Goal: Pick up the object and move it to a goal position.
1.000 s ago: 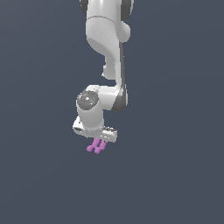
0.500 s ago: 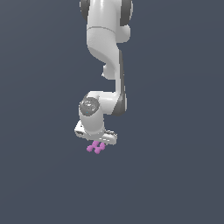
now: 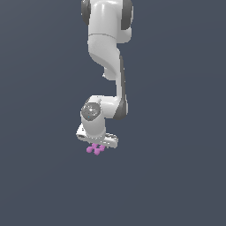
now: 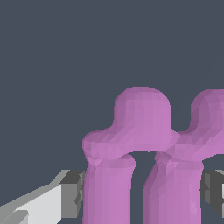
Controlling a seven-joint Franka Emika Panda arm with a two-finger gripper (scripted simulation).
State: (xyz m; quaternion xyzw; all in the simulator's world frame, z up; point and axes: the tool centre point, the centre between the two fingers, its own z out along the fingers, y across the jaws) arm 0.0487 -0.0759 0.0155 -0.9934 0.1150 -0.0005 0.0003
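The object point(image 3: 95, 149) is a tiny pink-purple piece of two short parallel rods with knobby ends. In the exterior view it hangs just under my white gripper point(image 3: 97, 145), low and a little to the exterior view's left of centre. In the wrist view the object point(image 4: 144, 127) fills the lower right of the frame. Its two rods stand between my grey finger pads point(image 4: 72, 194), one pad against each rod's outer side. My gripper point(image 4: 142, 194) is shut on the object. I see no goal marker in either view.
The white arm point(image 3: 106, 48) comes down from the top of the exterior view to the wrist point(image 3: 91, 111). Behind everything is a plain dark grey background with no other objects or edges in view.
The wrist has sunk slightly and the arm has bent a little more. The object stays gripped at almost the same spot in the exterior view.
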